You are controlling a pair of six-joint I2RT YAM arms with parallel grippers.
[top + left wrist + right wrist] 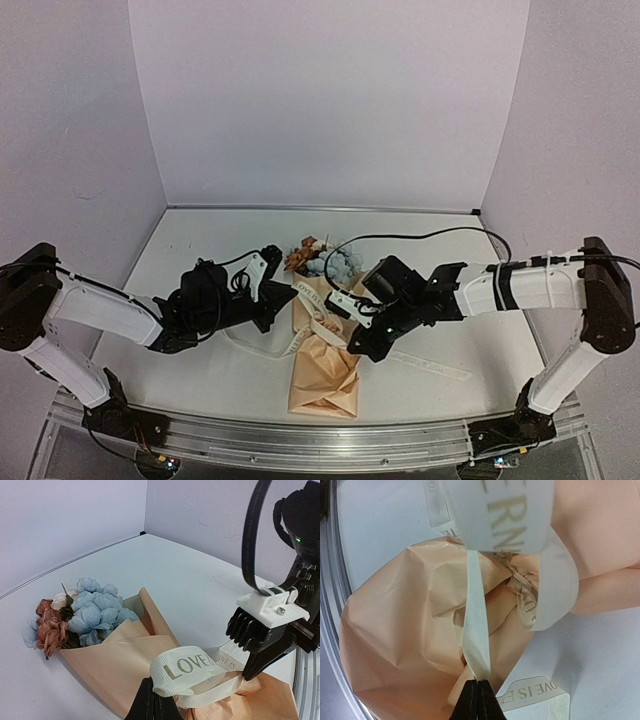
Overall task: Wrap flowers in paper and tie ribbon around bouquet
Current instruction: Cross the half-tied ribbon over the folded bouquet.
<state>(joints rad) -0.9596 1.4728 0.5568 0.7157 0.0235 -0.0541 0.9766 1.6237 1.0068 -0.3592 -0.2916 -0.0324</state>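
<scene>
Right gripper (478,686) pinched shut on ribbon (475,630) strand; left gripper (150,689) clamped shut on printed loop; both hold ribbon up over bouquet (110,660) neck, likely for knotting.

The ribbon (187,666) carries gold capitals: "LOVE" on its near loop and "OVE IS" just right. The right wrist view shows "ERN" and "OVE IS".

left arm (100,310) stretched low, reaching in from left; right arm (530,288) elbow raised, reaching in from right. wrists converge, grippers near but apart. left gripper (152,707) jaws together, pinching ribbon (185,667) loop. right gripper (478,702) jaws together, pinching ribbon strand.
</scene>
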